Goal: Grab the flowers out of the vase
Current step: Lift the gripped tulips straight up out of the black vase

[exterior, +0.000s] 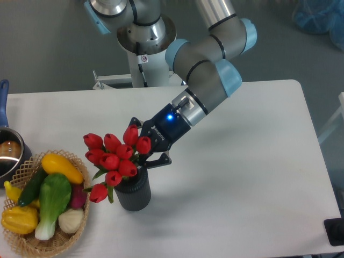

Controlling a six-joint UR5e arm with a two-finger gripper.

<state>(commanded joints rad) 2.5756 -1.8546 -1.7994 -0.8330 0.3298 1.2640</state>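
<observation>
The flowers [114, 158], a bunch of red tulip buds with green leaves, stand above the dark grey ribbed vase [132, 194] near the table's front left. Their stems still reach into the vase mouth. My gripper [141, 157] comes in from the upper right and is shut on the flowers just above the vase rim. Its fingertips are mostly hidden behind the buds and leaves. The bunch leans out to the left, wider than the vase.
A wicker basket [24, 240] of colourful vegetables sits at the front left, close beside the vase. A metal pot [9, 153] with a blue handle is at the left edge. The arm's base [146, 37] stands behind the table.
</observation>
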